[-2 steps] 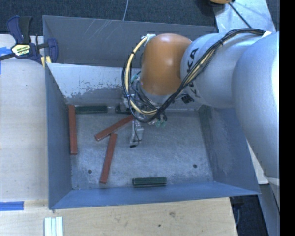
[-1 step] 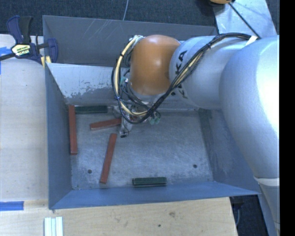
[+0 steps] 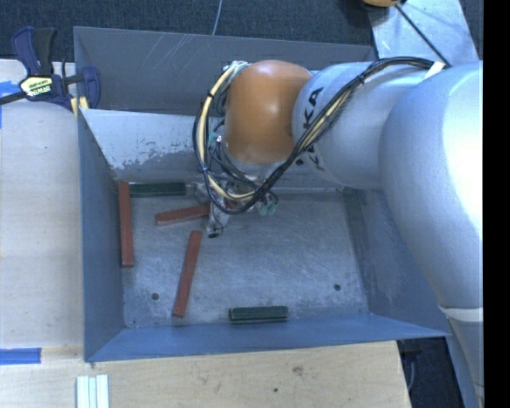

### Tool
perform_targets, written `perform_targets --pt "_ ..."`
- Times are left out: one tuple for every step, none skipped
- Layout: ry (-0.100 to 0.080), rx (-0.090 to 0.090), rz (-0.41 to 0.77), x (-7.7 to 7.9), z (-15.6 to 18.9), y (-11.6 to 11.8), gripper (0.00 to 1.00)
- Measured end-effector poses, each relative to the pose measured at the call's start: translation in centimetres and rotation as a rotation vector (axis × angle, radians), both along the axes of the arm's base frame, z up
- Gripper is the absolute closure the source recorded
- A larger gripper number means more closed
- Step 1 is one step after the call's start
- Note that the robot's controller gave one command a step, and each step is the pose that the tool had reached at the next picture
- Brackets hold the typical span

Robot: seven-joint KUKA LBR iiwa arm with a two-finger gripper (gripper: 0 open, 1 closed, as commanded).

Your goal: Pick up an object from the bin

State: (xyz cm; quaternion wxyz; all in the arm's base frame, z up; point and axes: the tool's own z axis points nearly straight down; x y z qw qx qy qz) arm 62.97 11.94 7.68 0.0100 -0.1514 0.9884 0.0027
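**End effector low over two red-brown sticks, left of the bin's middle**

A dark green bar (image 3: 257, 314) lies flat on the floor of the grey bin (image 3: 238, 340), along the foot of the front wall and well apart from everything else.

Behind it, a slanted red-brown stick (image 3: 187, 273) runs from the front left of the floor up and to the right. Its far end lies just beside the end effector (image 3: 213, 226). A second long red-brown stick (image 3: 126, 224) lies close along the left wall, pointing front to back.

The end effector hangs low over the floor, left of the bin's middle. It sits above the spot where the far end of the slanted stick nears the right end of a short red-brown stick (image 3: 180, 216), which lies almost crosswise. Whether the end effector is open, closed or gripping either stick cannot be told, and whether it touches them is also unclear.

Farther back, another dark green piece (image 3: 157, 189) lies at the foot of the rear wall, left of the wrist. Above it are the arm's orange cover (image 3: 259, 113), looped cables (image 3: 212, 155) and the wide silver arm (image 3: 408, 143) reaching in from the right.
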Motion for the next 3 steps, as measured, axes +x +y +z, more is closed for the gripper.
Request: perform_targets --pt "0.018 -0.008 0.012 -0.4 4.1 -1.2 1.0" --pt "0.013 -0.006 0.0 -1.9 8.8 0.0 1.0" --pt "0.015 -0.008 0.012 -2.4 17.5 -2.3 1.0"
